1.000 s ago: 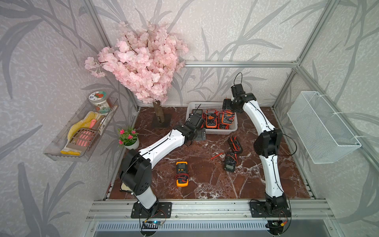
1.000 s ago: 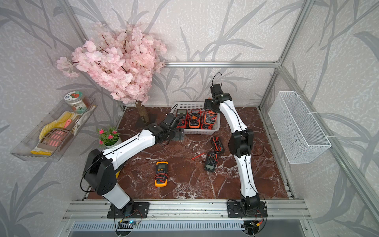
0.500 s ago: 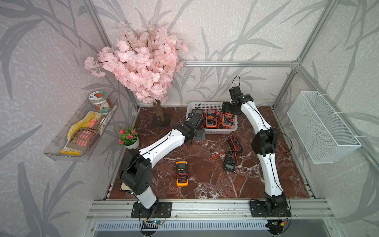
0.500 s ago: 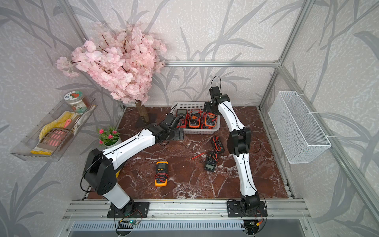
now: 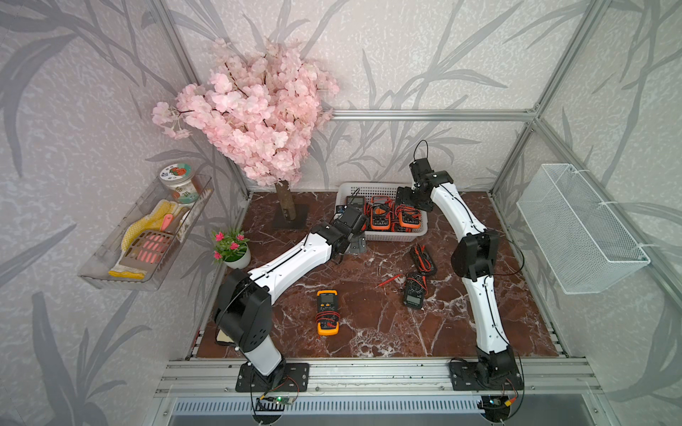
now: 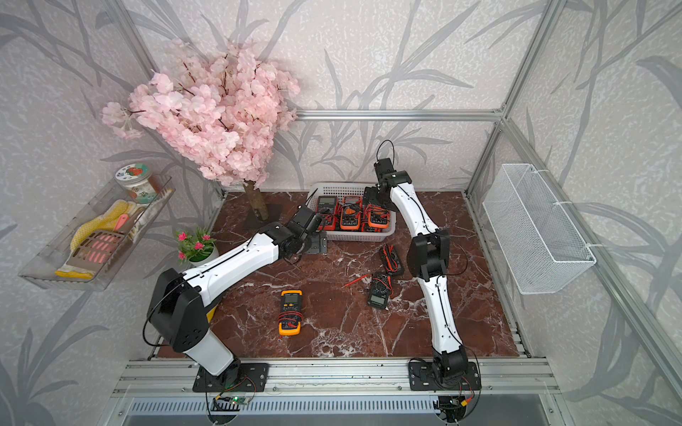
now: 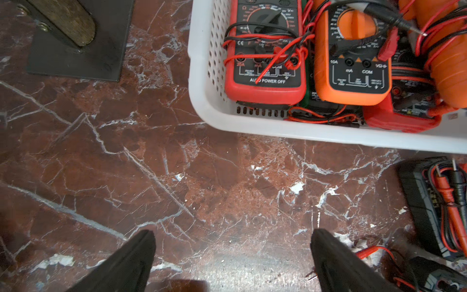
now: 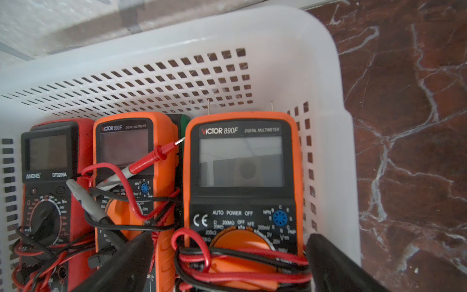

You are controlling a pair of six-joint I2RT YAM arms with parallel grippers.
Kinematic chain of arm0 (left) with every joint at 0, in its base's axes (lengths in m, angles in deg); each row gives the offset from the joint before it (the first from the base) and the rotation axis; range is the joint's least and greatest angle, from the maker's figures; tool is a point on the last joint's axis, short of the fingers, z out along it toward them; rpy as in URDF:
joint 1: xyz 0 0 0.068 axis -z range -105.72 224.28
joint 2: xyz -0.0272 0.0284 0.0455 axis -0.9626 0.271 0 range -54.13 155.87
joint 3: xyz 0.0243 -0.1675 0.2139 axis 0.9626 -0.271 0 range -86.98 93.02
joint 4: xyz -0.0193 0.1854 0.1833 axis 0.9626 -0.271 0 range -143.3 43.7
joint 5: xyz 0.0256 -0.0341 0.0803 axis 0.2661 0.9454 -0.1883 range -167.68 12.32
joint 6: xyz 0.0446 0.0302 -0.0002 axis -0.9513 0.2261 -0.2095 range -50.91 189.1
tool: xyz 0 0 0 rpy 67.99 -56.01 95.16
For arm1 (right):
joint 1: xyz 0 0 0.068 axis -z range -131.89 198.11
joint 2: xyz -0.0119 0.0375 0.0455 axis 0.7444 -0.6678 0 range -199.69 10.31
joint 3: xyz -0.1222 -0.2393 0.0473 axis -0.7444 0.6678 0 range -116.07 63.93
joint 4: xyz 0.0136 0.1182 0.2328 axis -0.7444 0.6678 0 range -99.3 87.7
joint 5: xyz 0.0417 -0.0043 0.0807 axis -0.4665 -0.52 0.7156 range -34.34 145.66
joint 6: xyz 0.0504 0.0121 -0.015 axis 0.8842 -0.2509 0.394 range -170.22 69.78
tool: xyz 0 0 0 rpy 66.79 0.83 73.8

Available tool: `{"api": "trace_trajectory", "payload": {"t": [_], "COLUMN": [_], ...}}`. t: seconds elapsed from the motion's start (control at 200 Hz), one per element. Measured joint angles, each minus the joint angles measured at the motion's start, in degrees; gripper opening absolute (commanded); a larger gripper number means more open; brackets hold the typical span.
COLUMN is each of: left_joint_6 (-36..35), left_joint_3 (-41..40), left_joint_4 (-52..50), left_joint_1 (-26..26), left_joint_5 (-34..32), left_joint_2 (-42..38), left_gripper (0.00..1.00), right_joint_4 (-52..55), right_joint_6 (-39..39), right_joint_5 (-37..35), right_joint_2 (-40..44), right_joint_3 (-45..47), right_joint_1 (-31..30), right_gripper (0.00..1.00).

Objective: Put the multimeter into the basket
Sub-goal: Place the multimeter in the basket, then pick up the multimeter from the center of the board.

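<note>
The white perforated basket (image 5: 380,236) (image 6: 354,236) stands at the back of the marble table and holds several multimeters. My right gripper (image 8: 228,236) (image 5: 406,199) hangs over its right end, open, its fingers (image 8: 126,263) standing either side of an orange multimeter (image 8: 242,161) that lies in the basket wrapped in red and black leads. My left gripper (image 7: 232,233) (image 5: 355,244) is open and empty above bare table just in front of the basket's (image 7: 278,129) left corner. An orange multimeter (image 5: 327,311) (image 6: 290,311) and a dark multimeter (image 5: 414,291) (image 6: 380,291) lie on the table.
A second dark meter with bundled leads (image 5: 422,258) lies near the right arm. The pink blossom tree's base (image 5: 290,217) stands left of the basket, with a small potted plant (image 5: 232,250) nearer. A white wire-mesh bin (image 5: 579,228) hangs on the right wall and a shelf (image 5: 147,236) on the left.
The right gripper's jaws have spread wider over the orange multimeter in the basket. The left arm has moved slightly.
</note>
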Motion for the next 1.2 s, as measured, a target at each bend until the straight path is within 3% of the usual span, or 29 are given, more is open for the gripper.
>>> {"api": "trace_trajectory", "payload": {"t": [0.285, 0.675, 0.9, 1.2], "left_joint_6": [3.52, 12.46, 18.25, 24.61], "left_joint_3": [-6.78, -14.99, -17.88, -23.47], "left_joint_4": [-3.45, -8.02, -9.25, -9.84], "left_joint_1": [0.00, 2.23, 7.19, 9.81], "left_joint_5": [-1.99, -2.97, -3.85, -3.96], "left_joint_2": [-6.56, -9.07, -9.05, -9.03], "left_gripper": [1.00, 1.00, 1.00, 1.00], "right_joint_4": [-2.49, -11.96, -13.11, -13.11], "right_joint_6": [0.04, 1.33, 1.46, 0.37], "right_joint_5": [0.85, 5.16, 7.96, 12.24], "right_joint_2": [13.86, 37.81, 44.96, 49.18], "right_joint_3": [15.39, 45.38, 56.92, 63.45], "right_joint_1": [-1.40, -6.19, -8.24, -11.93], "right_gripper": [0.99, 0.99, 0.99, 0.99]}}
